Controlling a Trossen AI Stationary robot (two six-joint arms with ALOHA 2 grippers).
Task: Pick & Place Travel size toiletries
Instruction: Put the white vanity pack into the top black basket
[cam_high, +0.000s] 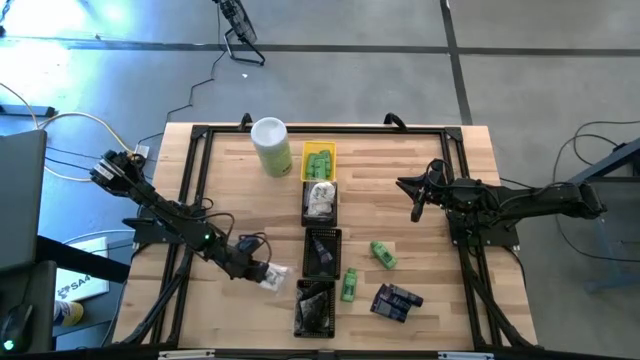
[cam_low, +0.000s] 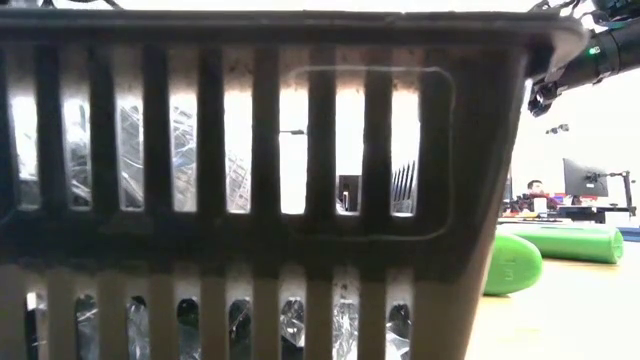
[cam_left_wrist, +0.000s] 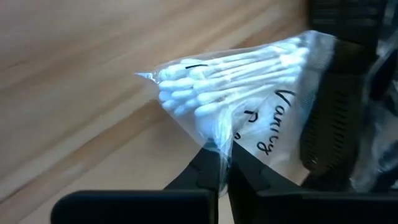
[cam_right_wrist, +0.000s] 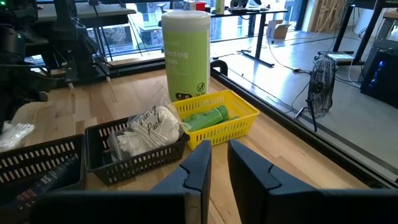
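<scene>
Pinching the clear swab packet at its near edge, left pincer clamped, black trays just beside; right pincer waits, nearly together

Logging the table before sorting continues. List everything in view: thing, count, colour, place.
Clear bag of cotton swabs: one, white, left of black trays, pinched by left gripper.
Plastic slotted trays: four in a centre column; one yellow, three black.
Small bottles: green; in yellow tray, two loose right of trays.
Clear-wrapped pads: white, in black tray beside yellow one.
Flat packets: dark blue, near right.
Tall canister: one, pale green, white lid, far side.
Wooden table: tan.
Left gripper: shut on bag.
Right gripper: shut, empty, raised at right.
</scene>
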